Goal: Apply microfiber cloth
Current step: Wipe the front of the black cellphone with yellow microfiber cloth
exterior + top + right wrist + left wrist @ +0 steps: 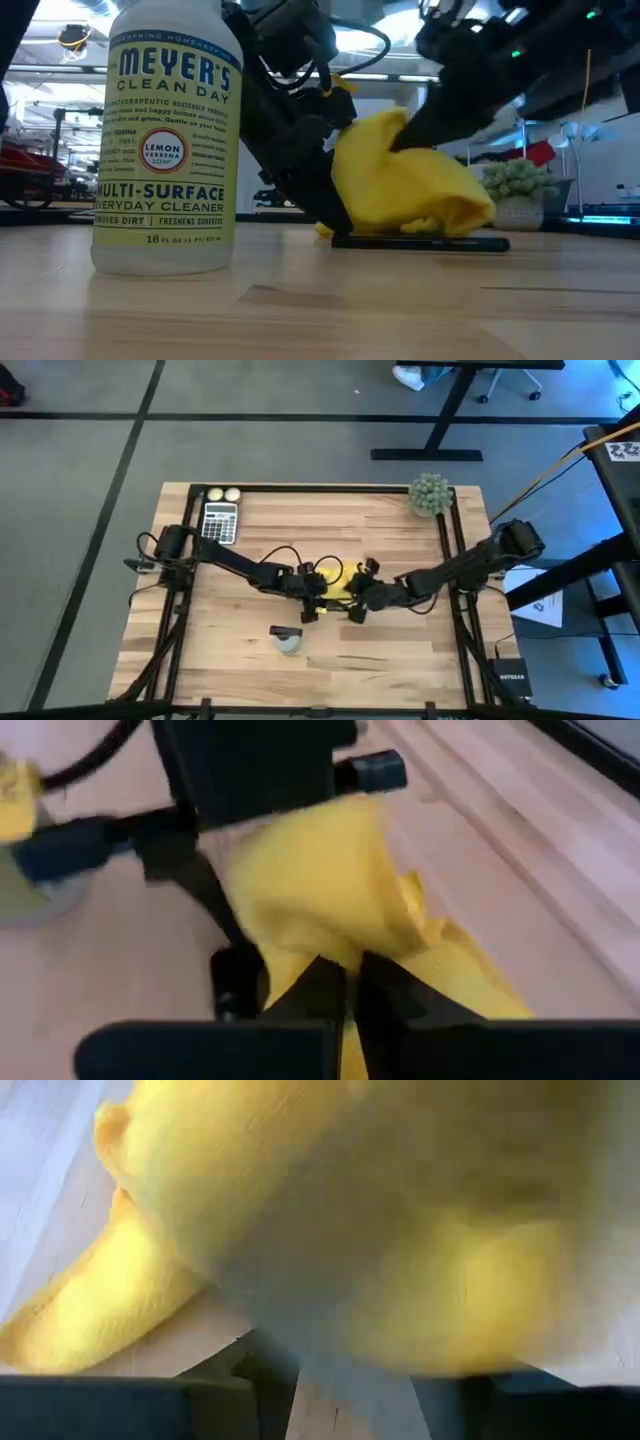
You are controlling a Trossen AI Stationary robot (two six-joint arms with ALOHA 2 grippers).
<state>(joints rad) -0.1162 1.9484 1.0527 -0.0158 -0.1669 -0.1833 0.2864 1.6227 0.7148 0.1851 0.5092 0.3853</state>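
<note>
The bright yellow microfiber cloth (335,578) lies bunched at the table's middle. In the low view the cloth (400,185) rests heaped on a flat black smartphone (420,242). My right gripper (350,985) is shut on the cloth, coming in from the right (352,608). My left gripper (312,600) stands open at the cloth's left side. One of its fingers (320,200) reaches down to the phone's left end. The cloth (300,1200) fills the left wrist view close in front of the left gripper (350,1390). My right gripper pinches a gathered fold (345,955) of the cloth between its two fingers, several layers together. The fingers slant down from the table's right side. The cloth's bulk sags below them onto the phone. My left gripper's fingers stand against the cloth's left side; whether they touch the phone, I cannot tell.
A spray bottle of cleaner (288,641) stands just in front of the table's middle, close in front of both grippers, and looms large in the low view (165,130). A calculator (220,521) and two small balls (222,493) lie at the far left, and a small plant (430,494) at the far right.
</note>
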